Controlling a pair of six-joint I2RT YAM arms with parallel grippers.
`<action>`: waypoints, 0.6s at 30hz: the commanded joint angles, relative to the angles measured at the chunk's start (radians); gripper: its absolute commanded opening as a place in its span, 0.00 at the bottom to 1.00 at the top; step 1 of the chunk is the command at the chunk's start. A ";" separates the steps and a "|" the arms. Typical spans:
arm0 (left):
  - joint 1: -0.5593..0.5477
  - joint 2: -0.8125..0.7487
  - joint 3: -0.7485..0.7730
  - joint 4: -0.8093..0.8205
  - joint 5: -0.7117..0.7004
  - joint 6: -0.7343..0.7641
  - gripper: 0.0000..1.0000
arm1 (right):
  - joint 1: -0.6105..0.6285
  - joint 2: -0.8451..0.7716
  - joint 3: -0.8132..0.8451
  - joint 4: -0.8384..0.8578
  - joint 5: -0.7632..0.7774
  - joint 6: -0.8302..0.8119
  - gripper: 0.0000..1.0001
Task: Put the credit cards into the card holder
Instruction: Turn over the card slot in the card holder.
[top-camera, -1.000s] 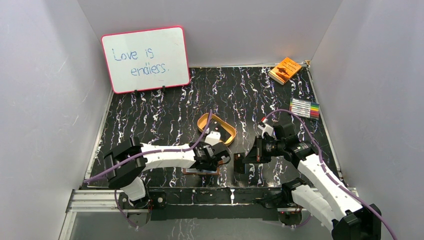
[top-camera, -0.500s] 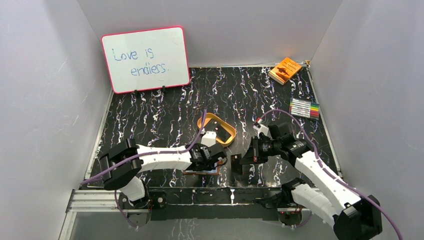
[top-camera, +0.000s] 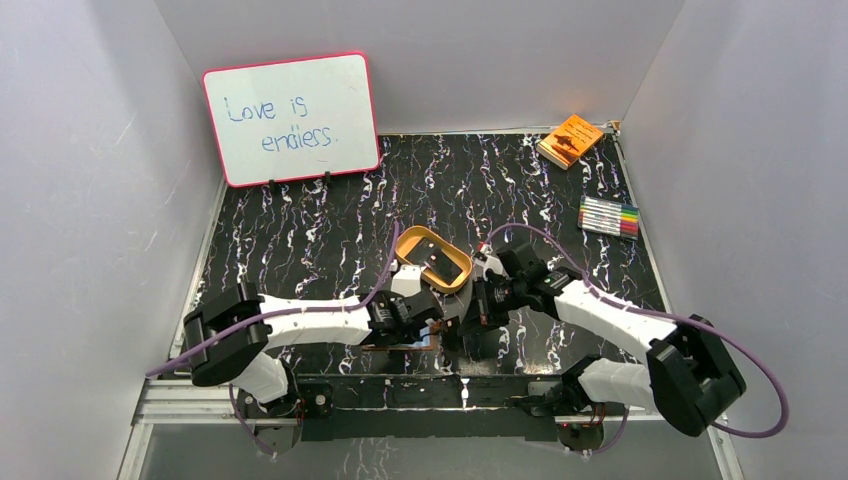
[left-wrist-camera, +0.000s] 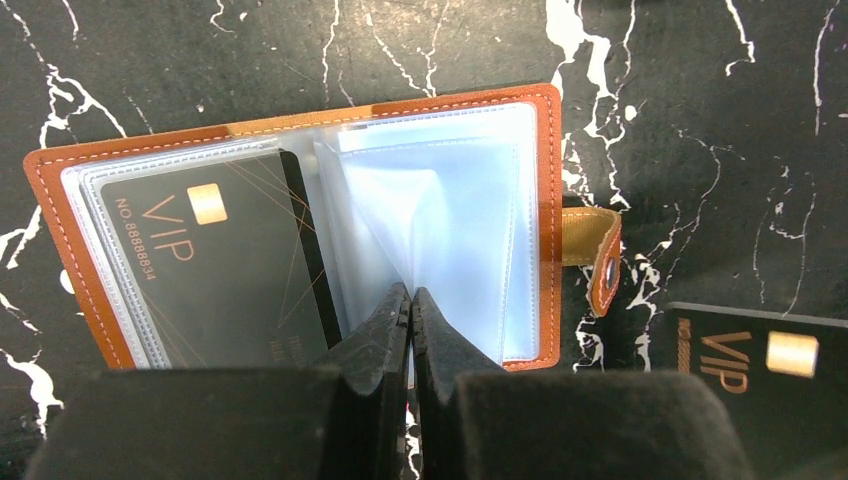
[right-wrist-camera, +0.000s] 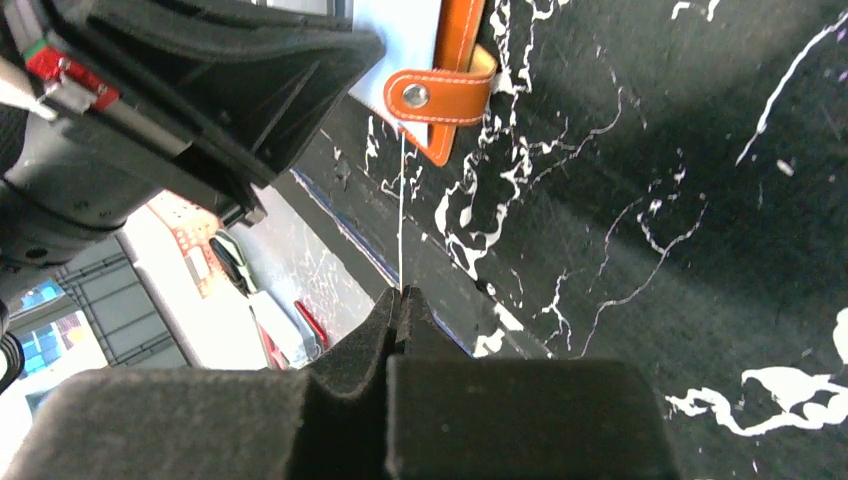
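The reddish-brown card holder (left-wrist-camera: 546, 180) lies open on the marbled table, near the front edge (top-camera: 398, 343). One black VIP card (left-wrist-camera: 210, 270) sits in its left clear sleeve. My left gripper (left-wrist-camera: 410, 292) is shut on a clear sleeve page (left-wrist-camera: 450, 220) and holds it up. My right gripper (right-wrist-camera: 400, 294) is shut on a second black card, seen edge-on (right-wrist-camera: 402, 200), just right of the holder's strap tab (right-wrist-camera: 440, 95). That card's face shows in the left wrist view (left-wrist-camera: 760, 365). The two grippers are close together in the top view (top-camera: 432, 325) (top-camera: 463, 322). No pale blue-white card is in view.
A tan oval tray (top-camera: 461, 262) lies just behind the grippers. A whiteboard (top-camera: 290, 118) stands at the back left, an orange booklet (top-camera: 570, 139) at the back right, and a pack of markers (top-camera: 608, 216) at the right. The table's front edge is right beside the holder.
My right arm has swung left with the black card, from a short way off to right beside the holder's strap. My left gripper has stayed at the holder, its arm shifting slightly left.
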 joint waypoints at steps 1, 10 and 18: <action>0.000 -0.027 -0.043 -0.097 -0.035 -0.005 0.00 | 0.013 0.051 0.032 0.141 -0.022 0.026 0.00; 0.002 -0.124 -0.057 -0.086 -0.051 -0.028 0.00 | 0.043 0.090 0.054 0.195 -0.030 0.032 0.00; 0.002 -0.274 -0.148 0.009 -0.031 -0.080 0.00 | 0.046 0.069 0.048 0.217 -0.036 0.042 0.00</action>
